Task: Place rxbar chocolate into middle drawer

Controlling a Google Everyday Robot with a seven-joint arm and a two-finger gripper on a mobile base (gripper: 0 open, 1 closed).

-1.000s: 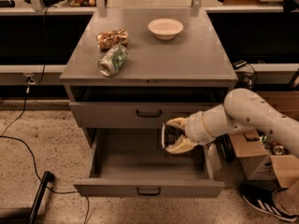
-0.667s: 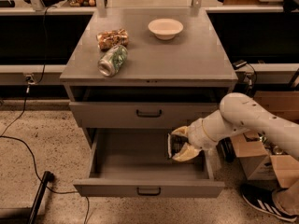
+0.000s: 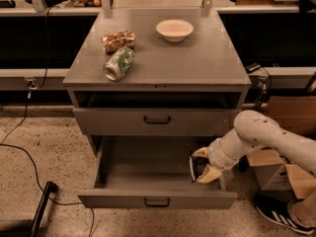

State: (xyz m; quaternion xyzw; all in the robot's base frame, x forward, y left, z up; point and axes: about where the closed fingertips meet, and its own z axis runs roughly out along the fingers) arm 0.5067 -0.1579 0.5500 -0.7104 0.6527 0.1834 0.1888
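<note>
The middle drawer [image 3: 148, 174] is pulled open below the shut grey drawer [image 3: 157, 120]; it is wide, shallow and grey with a dark bar handle on its front [image 3: 157, 201]. My gripper [image 3: 200, 166] is low inside the drawer at its right side, reaching in from the right. Its pale fingers [image 3: 209, 174] are shut on the rxbar chocolate [image 3: 196, 166], a small flat black bar held upright just above the drawer floor. The arm [image 3: 261, 137] comes in from the right.
On the cabinet top [image 3: 197, 58] lie a green can [image 3: 118, 63] on its side, a tan crinkly snack packet [image 3: 118, 39] and a white bowl [image 3: 174, 29]. Cardboard boxes [image 3: 284, 167] and a shoe [image 3: 279, 214] are at the right. A cable [image 3: 29, 157] runs over the floor at left.
My gripper with the bar has moved down and a little to the right, deeper into the open drawer near its right wall.
</note>
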